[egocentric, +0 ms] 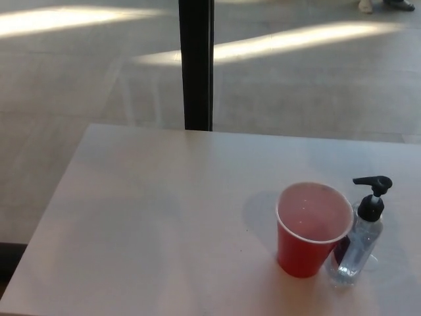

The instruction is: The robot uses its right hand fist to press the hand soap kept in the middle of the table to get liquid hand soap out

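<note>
A clear hand soap bottle (358,247) with a black pump head (373,191) stands upright on the white table (158,224), toward the right side. Its nozzle points left, over the rim of a red plastic cup (309,230) that stands right beside it on its left and touches or nearly touches it. The cup is upright and looks empty. Neither of my hands nor any arm shows in the head view.
A black post (196,62) rises behind the table's far edge (250,133). Beyond it lies a grey floor with sunlit stripes, and a person's shoes (387,5) show at the top right corner.
</note>
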